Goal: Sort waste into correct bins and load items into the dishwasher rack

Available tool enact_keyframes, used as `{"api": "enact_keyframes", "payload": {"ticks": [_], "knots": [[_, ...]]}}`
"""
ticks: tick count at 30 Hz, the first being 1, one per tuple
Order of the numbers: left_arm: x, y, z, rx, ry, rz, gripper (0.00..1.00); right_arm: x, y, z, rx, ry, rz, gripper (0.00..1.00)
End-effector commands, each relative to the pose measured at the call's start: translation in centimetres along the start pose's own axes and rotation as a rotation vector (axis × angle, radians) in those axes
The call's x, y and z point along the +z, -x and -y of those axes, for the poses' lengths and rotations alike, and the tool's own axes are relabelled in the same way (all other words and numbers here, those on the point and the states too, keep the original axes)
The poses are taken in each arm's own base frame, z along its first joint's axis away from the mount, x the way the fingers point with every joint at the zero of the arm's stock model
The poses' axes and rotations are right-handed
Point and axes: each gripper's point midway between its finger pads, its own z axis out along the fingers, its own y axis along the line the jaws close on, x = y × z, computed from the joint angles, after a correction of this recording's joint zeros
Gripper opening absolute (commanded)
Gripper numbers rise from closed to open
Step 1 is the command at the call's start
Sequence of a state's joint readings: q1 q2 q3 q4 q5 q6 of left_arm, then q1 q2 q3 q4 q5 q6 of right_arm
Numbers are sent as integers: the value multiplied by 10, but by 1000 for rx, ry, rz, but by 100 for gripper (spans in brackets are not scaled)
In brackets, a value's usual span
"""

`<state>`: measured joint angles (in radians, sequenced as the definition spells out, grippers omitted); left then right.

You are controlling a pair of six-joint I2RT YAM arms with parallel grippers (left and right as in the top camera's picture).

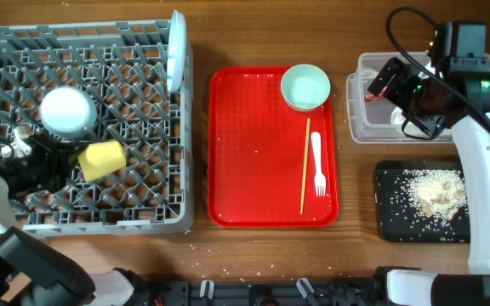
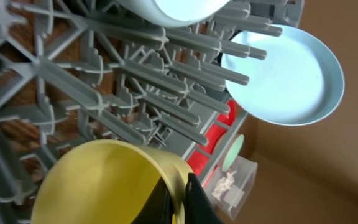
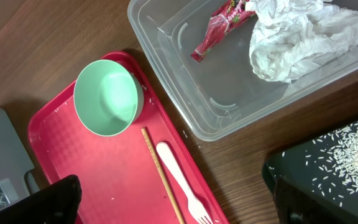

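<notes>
Yellow cup (image 1: 102,159) — rim pinched by left gripper (image 2: 178,199)

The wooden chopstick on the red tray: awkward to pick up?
Probably. The chopstick is thin and lies flat on the red tray, leaving little to pinch. It looks stiff and light, and might roll or slide toward the fork beside it if nudged.

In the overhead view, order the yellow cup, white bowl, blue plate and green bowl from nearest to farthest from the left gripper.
1. yellow cup, held by the left gripper
2. white bowl, beside it in the rack
3. blue plate, at the rack's right edge
4. green bowl, on the red tray
</notes>
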<state>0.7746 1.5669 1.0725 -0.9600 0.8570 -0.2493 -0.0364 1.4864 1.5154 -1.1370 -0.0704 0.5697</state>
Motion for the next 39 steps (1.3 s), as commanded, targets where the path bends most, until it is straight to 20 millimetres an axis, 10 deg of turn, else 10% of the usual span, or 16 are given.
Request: {"api": "enact_keyframes", "payload": {"ticks": [1,4,14,19,23,28,36,39], "knots": [[-5,16,-59,-8,289,78,4,-5,4,-3,-18,14,15,100],[-7,18,-66,-55,331,98,31,-5,4,-4,-18,15,15,100],[-14,10,-60,-68,336,84,30,-5,4,-4,-18,15,15,100],[-86,28,-50,-91,587,323,36,-5,4,-4,-18,15,15,100],[-102,26,-36,-83,574,411,38,-5,4,-4,-18,15,15,100],[-76,-9,8,33,332,236,4,-5,4,-4,-18,15,16,100],[-31,-106,72,438,246,-20,4,-5,4,-4,-18,15,15,100],[-27,-103,53,430,445,44,4,-5,4,-3,-17,15,16,100]]}}
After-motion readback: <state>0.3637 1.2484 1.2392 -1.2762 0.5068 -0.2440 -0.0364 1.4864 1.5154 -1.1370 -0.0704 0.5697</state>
